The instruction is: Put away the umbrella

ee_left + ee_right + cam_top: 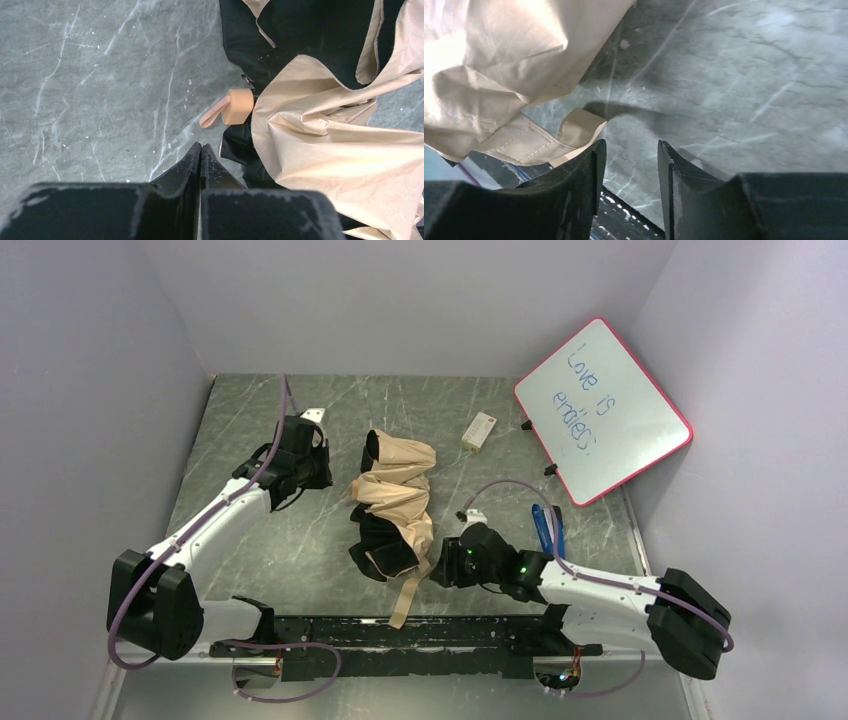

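The umbrella (pixel 395 502) lies collapsed and crumpled in the middle of the table, tan fabric outside, black inside. Its tan strap (pixel 407 595) trails toward the near edge. In the left wrist view its short tan-orange handle (pixel 237 106) with a loop pokes out from the fabric (pixel 330 145). My left gripper (pixel 322 462) is shut and empty, just left of the umbrella, its tips (pixel 201 148) a little short of the handle. My right gripper (pixel 437 572) is open and empty beside the umbrella's near right end; the strap end (pixel 576 128) lies just off its left finger.
A pink-framed whiteboard (pixel 602 410) leans at the back right wall. A small cream box (pixel 478 431) lies on the table behind the umbrella. A blue object (pixel 545 530) sits just behind my right arm. Black taped rail (pixel 420 635) runs along the near edge.
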`<state>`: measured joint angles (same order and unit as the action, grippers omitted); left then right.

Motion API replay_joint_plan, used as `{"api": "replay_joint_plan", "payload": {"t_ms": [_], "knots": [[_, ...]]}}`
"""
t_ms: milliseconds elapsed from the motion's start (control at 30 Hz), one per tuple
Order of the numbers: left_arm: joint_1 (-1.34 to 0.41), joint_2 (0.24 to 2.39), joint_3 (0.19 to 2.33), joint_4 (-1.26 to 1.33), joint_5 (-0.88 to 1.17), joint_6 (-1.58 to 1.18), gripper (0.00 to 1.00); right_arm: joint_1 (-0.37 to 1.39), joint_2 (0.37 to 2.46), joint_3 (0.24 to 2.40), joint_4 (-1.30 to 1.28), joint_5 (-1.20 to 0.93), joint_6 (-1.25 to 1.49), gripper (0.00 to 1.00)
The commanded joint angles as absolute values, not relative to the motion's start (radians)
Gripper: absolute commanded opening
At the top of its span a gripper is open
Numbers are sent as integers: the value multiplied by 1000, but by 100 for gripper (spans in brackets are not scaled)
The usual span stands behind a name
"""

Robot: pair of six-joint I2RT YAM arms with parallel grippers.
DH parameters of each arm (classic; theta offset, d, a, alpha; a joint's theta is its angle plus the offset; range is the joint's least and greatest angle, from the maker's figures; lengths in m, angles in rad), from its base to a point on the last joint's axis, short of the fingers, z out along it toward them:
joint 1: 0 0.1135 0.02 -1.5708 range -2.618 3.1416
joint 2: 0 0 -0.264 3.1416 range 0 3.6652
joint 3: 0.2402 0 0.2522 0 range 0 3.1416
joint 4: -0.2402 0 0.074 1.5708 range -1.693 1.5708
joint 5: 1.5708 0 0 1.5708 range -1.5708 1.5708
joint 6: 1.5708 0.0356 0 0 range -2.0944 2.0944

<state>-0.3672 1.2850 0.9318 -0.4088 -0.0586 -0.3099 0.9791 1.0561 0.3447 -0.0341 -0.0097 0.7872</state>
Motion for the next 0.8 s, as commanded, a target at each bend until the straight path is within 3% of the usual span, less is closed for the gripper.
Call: {"api": "replay_joint_plan", "payload": {"t_ms": [0, 133, 300, 500, 667, 767], "knots": [[-356, 1287, 922, -390, -37, -296, 5, 985, 971, 390, -158, 140, 781, 47], [-356, 1288, 923, -387, -30, -295, 6, 986, 900, 402, -230, 214, 788, 50], [-356, 1282, 922, -376, -13, -292, 15, 986, 850, 423, -303, 323, 827, 53], [-355, 1289, 922, -377, -9, -297, 10, 967, 996, 557, -402, 521, 808, 55], [-356, 1300, 925, -383, 8, -306, 5, 890, 1141, 695, -376, 521, 676, 59], [-354, 1293, 948, -389, 16, -292, 5, 777, 1165, 743, -288, 370, 557, 66]]}}
